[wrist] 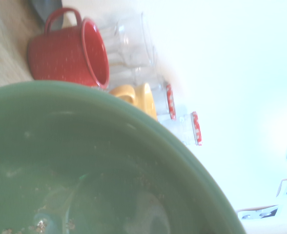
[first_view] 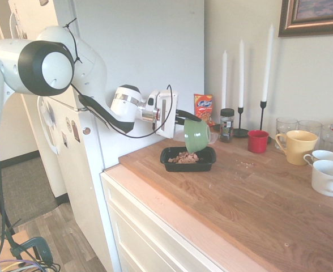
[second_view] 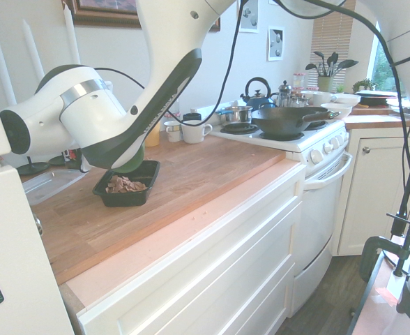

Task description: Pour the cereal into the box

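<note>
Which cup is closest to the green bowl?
The red mug. It stands just past the tipped green bowl, next to the candlesticks; the yellow mug and white cups sit farther along the counter.

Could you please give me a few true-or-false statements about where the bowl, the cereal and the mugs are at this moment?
1. The green bowl is tipped on its side above the black tray. True.
2. The cereal lies in the tray. True.
3. The bowl is full of cereal. False: the wrist view shows only crumbs inside it.
4. The red mug stands inside the tray. False: it stands on the wooden counter, beside the yellow mug.
5. The gripper is shut on the bowl's rim. True.
</note>
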You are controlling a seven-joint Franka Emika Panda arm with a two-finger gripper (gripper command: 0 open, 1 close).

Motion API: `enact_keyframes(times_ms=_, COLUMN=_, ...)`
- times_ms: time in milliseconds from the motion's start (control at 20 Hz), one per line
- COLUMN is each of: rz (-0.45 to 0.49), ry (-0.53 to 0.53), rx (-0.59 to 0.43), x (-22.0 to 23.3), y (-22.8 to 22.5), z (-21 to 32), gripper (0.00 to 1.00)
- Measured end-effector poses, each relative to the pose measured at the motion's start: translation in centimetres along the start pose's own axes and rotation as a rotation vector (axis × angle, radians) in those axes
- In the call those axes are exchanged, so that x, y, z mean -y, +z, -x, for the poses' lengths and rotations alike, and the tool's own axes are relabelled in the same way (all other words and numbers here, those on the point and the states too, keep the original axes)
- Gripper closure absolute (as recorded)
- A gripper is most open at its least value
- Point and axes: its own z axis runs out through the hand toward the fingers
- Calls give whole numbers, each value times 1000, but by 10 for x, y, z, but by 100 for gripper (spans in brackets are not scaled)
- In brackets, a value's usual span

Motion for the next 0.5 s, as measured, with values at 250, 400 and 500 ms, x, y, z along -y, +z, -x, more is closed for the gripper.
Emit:
enact_keyframes(times_ms=250, rz=-54, ry=127, rx=185, x=-16, y=-3, z=-11, gripper=100)
enact_keyframes(times_ms=400, rz=-109, ry=237, rx=305, x=-47, y=9, z=-32, gripper=100)
enact_keyframes(times_ms=500, rz=-141, ry=316, rx=400, x=-73, y=30, z=-41, gripper=100)
